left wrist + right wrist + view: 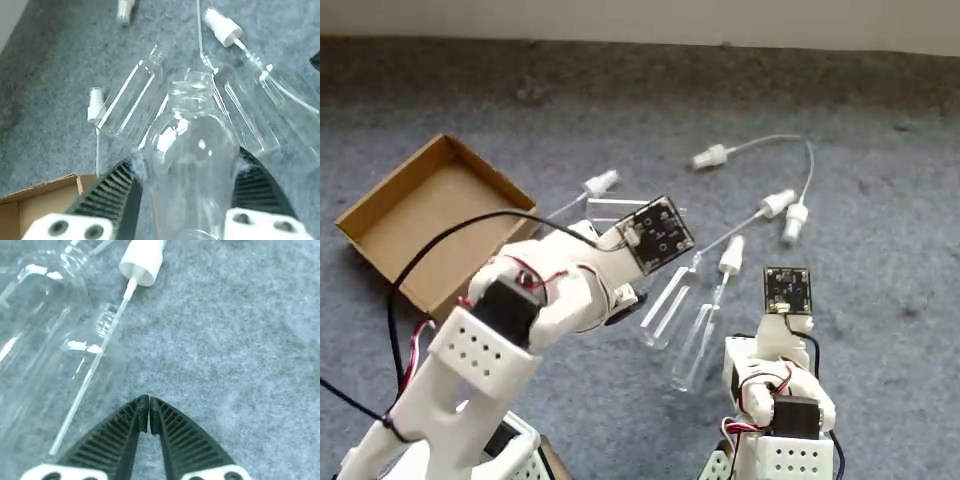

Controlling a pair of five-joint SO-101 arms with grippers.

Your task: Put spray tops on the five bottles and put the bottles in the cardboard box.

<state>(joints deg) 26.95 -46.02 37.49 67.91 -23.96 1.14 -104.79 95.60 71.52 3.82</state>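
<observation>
My left gripper [187, 162] is shut on a clear, capless bottle [190, 135], its open neck pointing away from the wrist. Beyond it four more clear bottles [131, 97] [245, 107] [292, 117] lie on the grey carpet. My right gripper [149, 412] is shut with nothing in it, just above the carpet beside two lying bottles [82, 375] [35, 300]. A white spray top [143, 259] lies near them, its thin tube running along the closer bottle. In the high view, other spray tops [603, 183] [712, 157] [777, 203] [795, 220] are scattered behind the bottles [665, 300].
The open cardboard box [382, 225] sits at the left of the carpet, its corner [40, 202] close by my left gripper. Black cables run from the left arm [535, 300] toward the box. Bare carpet stretches to the right of the right arm [780, 390].
</observation>
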